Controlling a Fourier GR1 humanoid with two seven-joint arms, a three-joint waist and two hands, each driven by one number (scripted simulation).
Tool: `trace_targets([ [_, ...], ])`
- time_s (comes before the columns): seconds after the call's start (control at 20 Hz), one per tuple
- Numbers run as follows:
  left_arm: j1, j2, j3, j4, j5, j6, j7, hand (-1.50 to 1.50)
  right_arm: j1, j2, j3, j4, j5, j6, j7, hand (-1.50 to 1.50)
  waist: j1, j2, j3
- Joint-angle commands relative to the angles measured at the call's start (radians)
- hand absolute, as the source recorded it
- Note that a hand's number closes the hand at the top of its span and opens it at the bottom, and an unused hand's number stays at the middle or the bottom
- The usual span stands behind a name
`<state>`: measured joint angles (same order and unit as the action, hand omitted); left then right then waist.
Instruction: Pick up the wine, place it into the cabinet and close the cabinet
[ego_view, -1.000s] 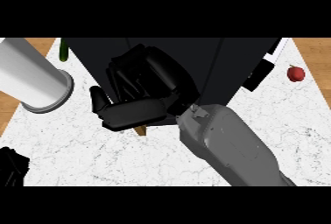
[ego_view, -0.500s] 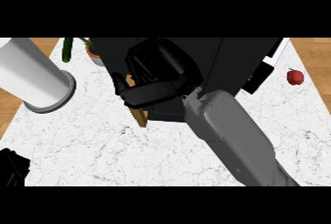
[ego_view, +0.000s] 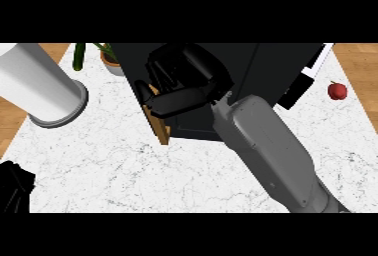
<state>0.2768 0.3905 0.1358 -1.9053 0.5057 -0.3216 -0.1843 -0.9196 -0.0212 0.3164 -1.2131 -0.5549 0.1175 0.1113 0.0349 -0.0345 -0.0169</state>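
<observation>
No wine to be seen anywhere on the counter (ego_view: 111, 170). Most likely inside the black cabinet (ego_view: 251, 70) at twelve o'clock already, hidden by the dark walls, so no telling its look. Probably done with picking up and putting in. Left to do: shut the door (ego_view: 161, 127), a little open at the cabinet's nine o'clock side, brown edge showing. Right hand (ego_view: 184, 87) up against that door, black on black; cannot tell if clenched or spread. Left hand (ego_view: 15, 187) resting at eight o'clock, too little showing to tell its state. Farther out: white tube (ego_view: 37, 80) at ten o'clock, plant (ego_view: 111, 57) at eleven, red apple (ego_view: 337, 90) at two.
</observation>
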Motion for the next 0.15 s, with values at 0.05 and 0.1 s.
trace_targets([
  [0.05,-0.005,-0.014,-0.012,-0.037,-0.002,0.010,0.010,1.50,-0.016,-0.099,-0.120,0.165,0.017,-0.016,-0.026,1.50,-0.003,0.047,0.017],
  [0.1,-0.015,-0.007,-0.011,0.014,-0.005,-0.011,-0.002,1.50,-0.037,-0.103,-0.122,0.171,0.017,-0.012,-0.015,1.50,-0.009,0.050,0.016],
])
